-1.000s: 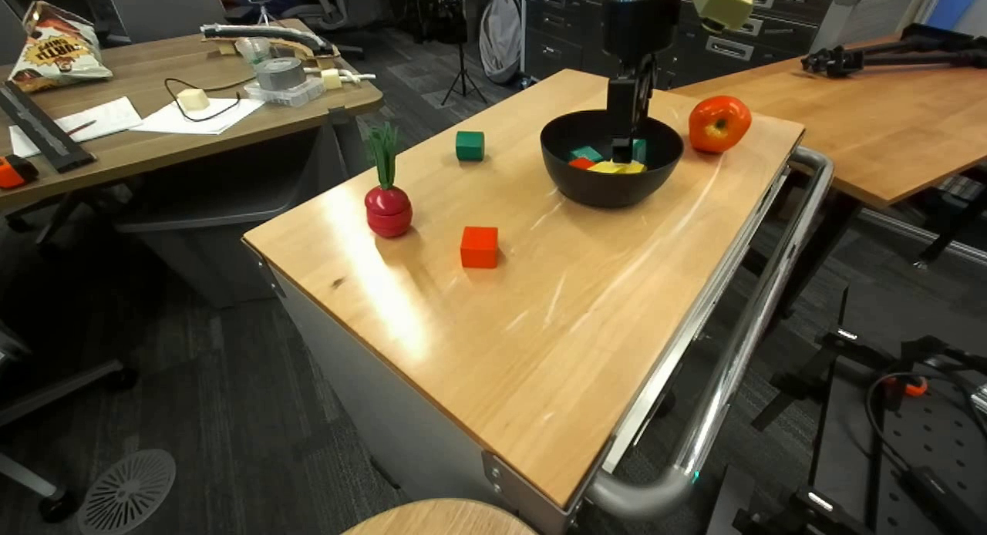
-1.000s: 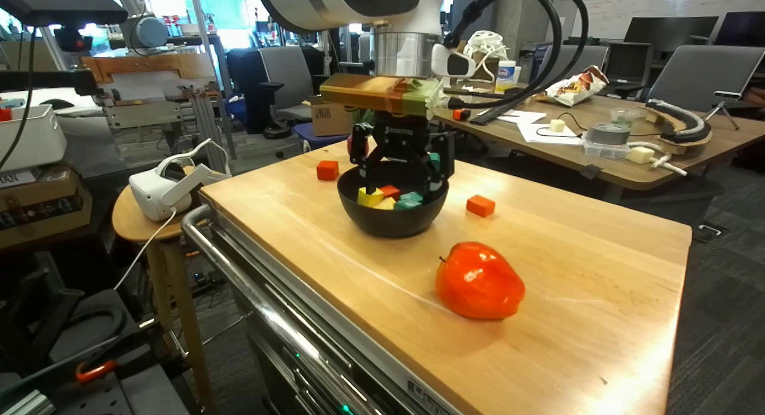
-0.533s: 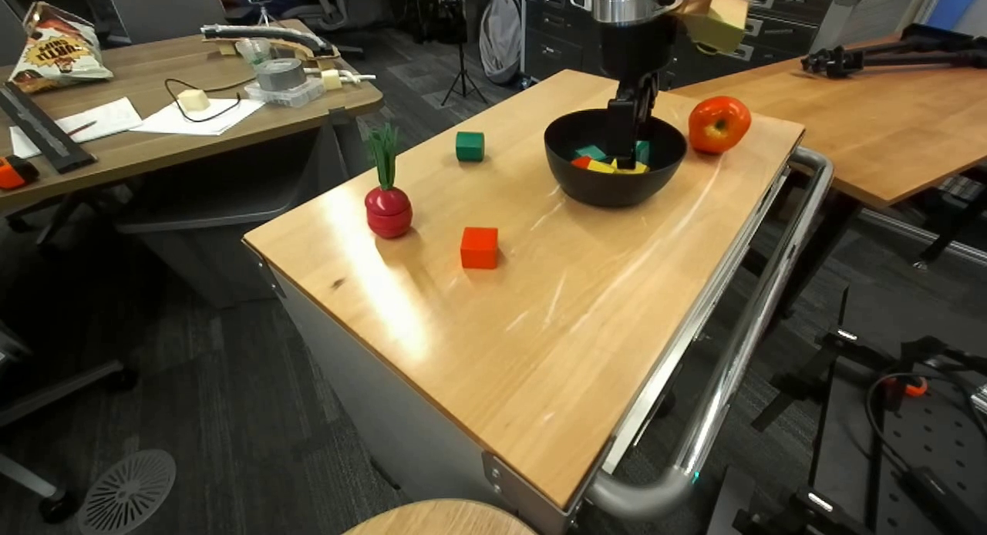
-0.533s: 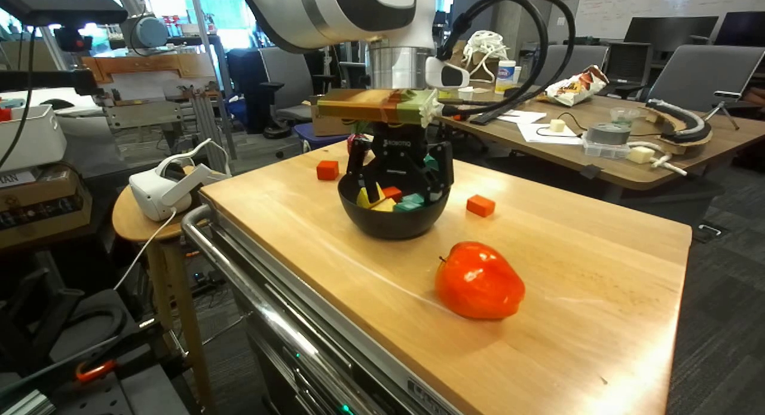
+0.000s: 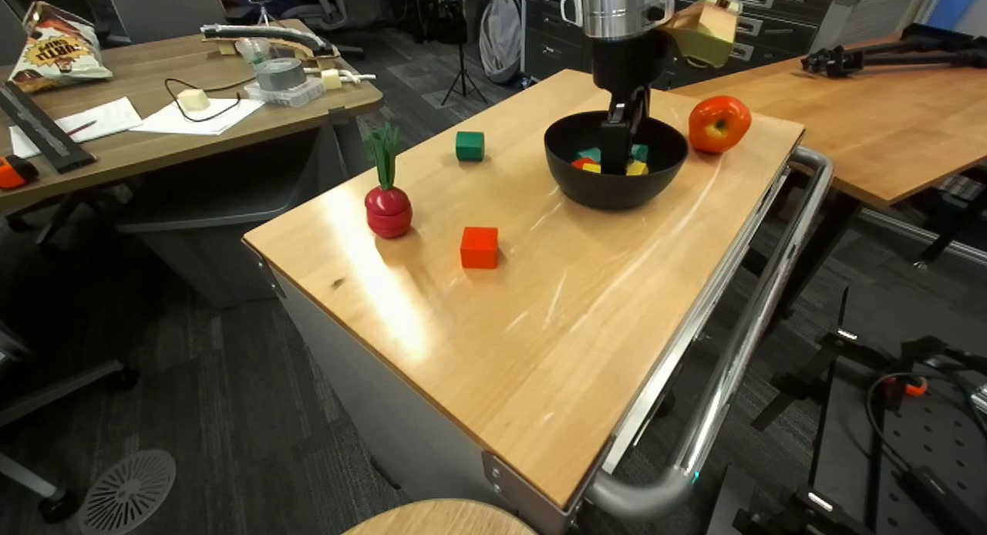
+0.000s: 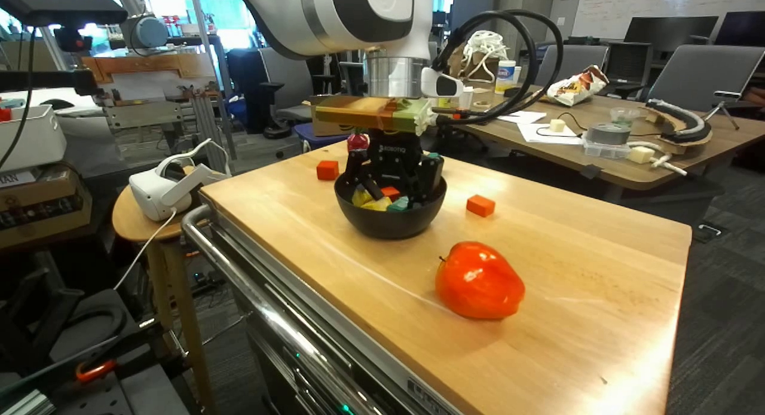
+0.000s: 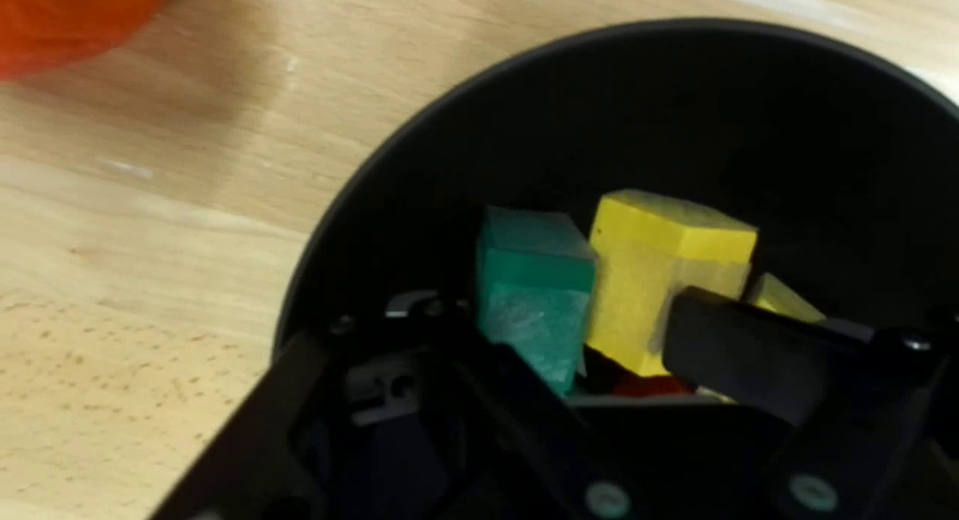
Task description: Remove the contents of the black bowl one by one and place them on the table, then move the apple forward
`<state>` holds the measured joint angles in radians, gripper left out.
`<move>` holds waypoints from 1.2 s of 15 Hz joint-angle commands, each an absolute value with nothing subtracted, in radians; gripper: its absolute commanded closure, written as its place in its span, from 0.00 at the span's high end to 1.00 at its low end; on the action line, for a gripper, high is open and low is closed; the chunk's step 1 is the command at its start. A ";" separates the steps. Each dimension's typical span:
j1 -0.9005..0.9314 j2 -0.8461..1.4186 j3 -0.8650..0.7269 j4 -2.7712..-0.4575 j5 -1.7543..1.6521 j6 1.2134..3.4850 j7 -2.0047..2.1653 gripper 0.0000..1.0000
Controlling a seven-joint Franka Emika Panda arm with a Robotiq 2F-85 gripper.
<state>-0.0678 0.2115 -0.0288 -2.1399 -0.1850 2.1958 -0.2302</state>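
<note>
- The gripper (image 6: 398, 200) reaches lower into the bowl (image 6: 391, 226) than a second ago, and its fingers (image 7: 738, 348) stand closer together, with a gap left between them.
- In the wrist view a green block (image 7: 536, 299) and a yellow block (image 7: 633, 303) show in that gap (one finger overlaps the yellow, touching or merely in front of it). Whether the gripper is squeezing anything, I cannot tell.
- Beneath the gripper, partly hidden by it, are another yellow (image 7: 783, 299) and a red piece (image 7: 652, 387).
- The bowl, around the fingertips, has shifted slightly since the earlier frame.
- The apple (image 6: 480, 280) has not moved: it lies on the table (image 5: 540, 327) near the gripper, outside the bowl and apart from it.
- A red block (image 6: 480, 206) is near the gripper too, just past the bowl, unmoved.
- Well apart from the gripper, all where they were: a second red (image 5: 480, 248), a loose green (image 5: 469, 146) and the radish (image 5: 389, 211), upright (leaves on top).
</note>
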 commanded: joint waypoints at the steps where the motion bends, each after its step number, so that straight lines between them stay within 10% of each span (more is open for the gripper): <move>1: -0.059 0.192 -0.027 -2.135 -0.170 2.205 -0.210 0.30; 4: -0.070 0.148 -0.028 -2.137 -0.112 2.251 -0.193 0.05; 8: -0.077 0.115 -0.035 -2.116 -0.031 2.282 -0.194 0.01; 9: -0.077 0.112 -0.037 -2.111 -0.021 2.281 -0.191 0.25; 18: -0.084 0.192 -0.040 -2.074 0.030 2.239 -0.211 0.92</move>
